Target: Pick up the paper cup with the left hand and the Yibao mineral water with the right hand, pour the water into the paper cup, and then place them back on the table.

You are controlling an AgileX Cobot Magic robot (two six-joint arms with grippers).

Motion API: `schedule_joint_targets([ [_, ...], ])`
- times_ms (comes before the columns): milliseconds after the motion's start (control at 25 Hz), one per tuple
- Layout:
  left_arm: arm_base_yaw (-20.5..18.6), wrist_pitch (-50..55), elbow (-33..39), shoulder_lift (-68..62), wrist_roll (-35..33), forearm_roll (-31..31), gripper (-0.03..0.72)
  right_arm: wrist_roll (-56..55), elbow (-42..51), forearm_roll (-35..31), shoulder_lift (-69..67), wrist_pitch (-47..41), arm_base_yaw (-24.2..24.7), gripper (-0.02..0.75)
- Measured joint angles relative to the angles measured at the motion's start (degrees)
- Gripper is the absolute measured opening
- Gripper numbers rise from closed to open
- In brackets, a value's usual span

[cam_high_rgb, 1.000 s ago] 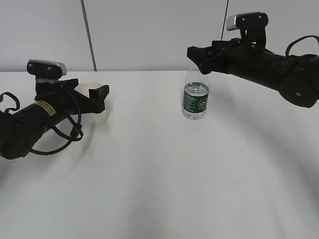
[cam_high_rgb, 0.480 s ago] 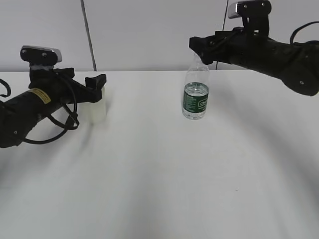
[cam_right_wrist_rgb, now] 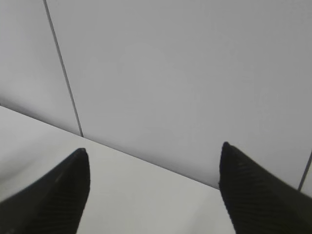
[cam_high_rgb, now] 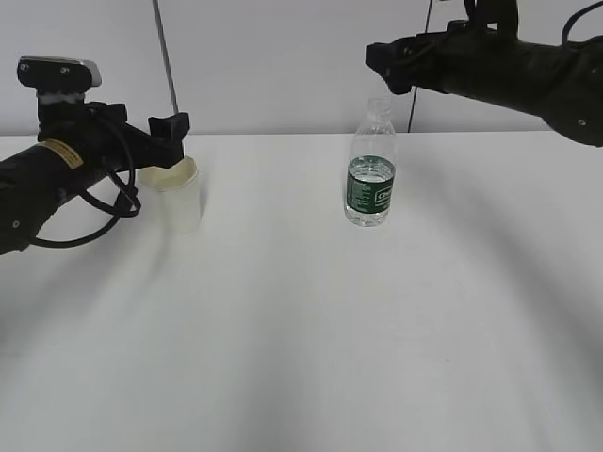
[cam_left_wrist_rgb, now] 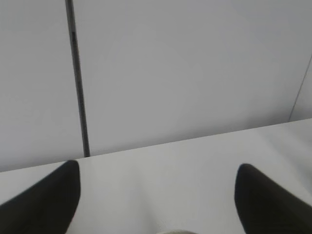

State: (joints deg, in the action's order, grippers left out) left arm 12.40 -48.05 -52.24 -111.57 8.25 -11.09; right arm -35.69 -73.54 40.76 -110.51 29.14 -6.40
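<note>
Here, you are seeing the Yibao mineral water (cam_high_rgb: 370, 169) standing upright on the table (cam_high_rgb: 311, 330) — long axis vertical, open neck pointing up. The right hand (cam_high_rgb: 388, 64) is hovering above it, jaws apart. The paper cup (cam_high_rgb: 174, 195) is sitting upright at left — the left hand (cam_high_rgb: 168, 141) is hanging over its rim, jaws spread.

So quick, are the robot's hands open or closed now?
Left hand: open, holding nothing, above the paper cup.
Right hand: open, holding nothing.
</note>
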Motion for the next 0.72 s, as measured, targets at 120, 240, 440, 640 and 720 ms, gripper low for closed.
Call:
schedule_joint_targets([
  [120, 0.0, 5.04, -2.14, 0.94, 0.0, 0.37, 0.583, -0.35, -0.65, 0.38, 1.0, -2.13, 0.0, 0.599],
  [240, 0.0, 9.3, -3.88, 2.19, 0.0, 0.49, 0.583, -0.72, -2.4, 0.38, 1.36, -7.66, -0.1, 0.594],
  [440, 0.0, 10.8, -5.32, 4.41, 0.0, 0.72, 0.573, -0.94, -5.3, 0.42, 1.36, -13.94, -0.1, 0.594],
  [640, 0.0, 17.9, -10.26, 5.8, 0.0, 1.6, 0.557, -0.96, -10.14, 0.42, 1.36, -19.61, -0.1, 0.594],
  [720, 0.0, 22.25, -12.68, 6.35, 0.0, 1.87, 0.554, -1.07, -12.08, 0.42, 1.36, -20.69, -0.1, 0.594],
])
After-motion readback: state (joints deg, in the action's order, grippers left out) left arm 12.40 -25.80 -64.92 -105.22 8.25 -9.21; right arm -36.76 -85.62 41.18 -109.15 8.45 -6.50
